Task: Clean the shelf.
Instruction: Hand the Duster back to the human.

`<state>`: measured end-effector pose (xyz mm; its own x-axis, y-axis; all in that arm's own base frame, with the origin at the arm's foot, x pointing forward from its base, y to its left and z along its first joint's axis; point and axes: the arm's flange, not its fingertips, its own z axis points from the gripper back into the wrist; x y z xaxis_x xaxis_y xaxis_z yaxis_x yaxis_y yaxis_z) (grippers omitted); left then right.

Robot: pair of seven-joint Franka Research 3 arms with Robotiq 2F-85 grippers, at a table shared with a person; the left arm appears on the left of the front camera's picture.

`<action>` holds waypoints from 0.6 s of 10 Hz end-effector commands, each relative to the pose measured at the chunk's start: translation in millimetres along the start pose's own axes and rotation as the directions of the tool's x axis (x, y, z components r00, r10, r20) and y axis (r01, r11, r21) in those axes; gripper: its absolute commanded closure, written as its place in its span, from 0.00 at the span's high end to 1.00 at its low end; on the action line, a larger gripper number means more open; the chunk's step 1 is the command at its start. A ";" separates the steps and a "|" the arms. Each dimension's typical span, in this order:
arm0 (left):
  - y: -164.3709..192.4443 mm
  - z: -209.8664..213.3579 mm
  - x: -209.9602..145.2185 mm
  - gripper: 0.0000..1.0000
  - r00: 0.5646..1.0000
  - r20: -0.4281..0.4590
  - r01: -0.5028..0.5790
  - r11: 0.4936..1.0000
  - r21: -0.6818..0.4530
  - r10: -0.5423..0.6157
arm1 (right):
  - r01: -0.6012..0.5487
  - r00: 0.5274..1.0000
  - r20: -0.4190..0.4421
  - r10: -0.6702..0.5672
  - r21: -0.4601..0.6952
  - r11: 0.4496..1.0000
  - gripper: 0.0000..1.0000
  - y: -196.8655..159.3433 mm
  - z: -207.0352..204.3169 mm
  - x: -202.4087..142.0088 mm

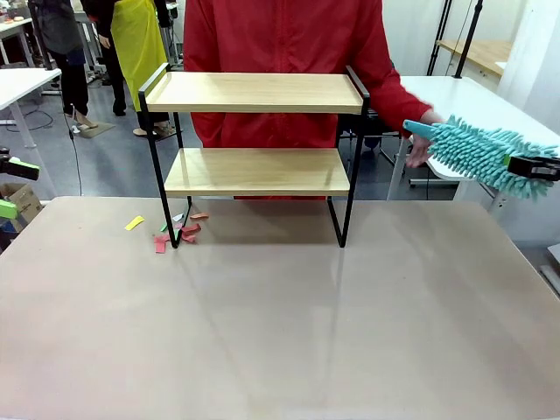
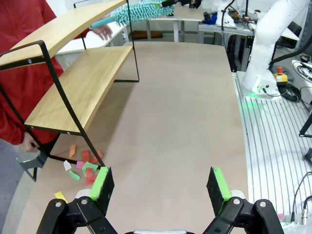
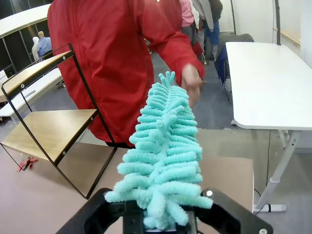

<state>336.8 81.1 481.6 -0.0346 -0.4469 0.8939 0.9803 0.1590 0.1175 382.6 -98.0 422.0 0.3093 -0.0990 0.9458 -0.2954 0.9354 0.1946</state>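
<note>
Near the far edge of the tabletop, slightly toward its left side, stood the shelf, a small rack of two light wooden boards in a thin black frame. Both boards looked bare. Small scraps of coloured paper, red, pink, green and yellow, lay on the tabletop around the rack's left front leg, probably the mess meant to be cleared.

Beyond the tabletop's far right corner, the right claw was clamped on one end of a fluffy turquoise duster. The duster lay roughly level in the air, well apart from the shelf, with its plain turquoise tip pointing toward the person. A person in a red jacket stood behind the shelf, and their hand was at that tip, touching or just beside it. That placing suggested a handover, though which way it ran could not be told. Holding the duster by its end would leave the long fluffy part free to sweep across the boards.

At the tabletop's left edge, the left claw hung raised with its green-padded fingers wide apart and nothing between them. It pointed across the tabletop, with the paper scraps just ahead of it.
</note>
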 end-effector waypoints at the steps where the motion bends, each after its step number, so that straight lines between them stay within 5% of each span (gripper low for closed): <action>1: -0.2 -0.8 2.6 1.00 1.000 0.026 0.001 1.000 0.011 -0.002 | -0.007 1.000 -0.005 0.007 -0.007 1.000 0.16 -0.1 0.2 0.2; 6: -0.2 -0.8 2.6 1.00 1.000 0.026 0.001 1.000 0.011 -0.002 | -0.007 1.000 -0.005 0.007 -0.007 1.000 0.16 -0.1 0.2 0.2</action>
<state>336.8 81.1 481.5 -0.0346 -0.4469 0.8939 0.9803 0.1590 0.1174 382.7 -97.6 422.1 0.3094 -0.0988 0.9458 -0.2963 0.9350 0.1946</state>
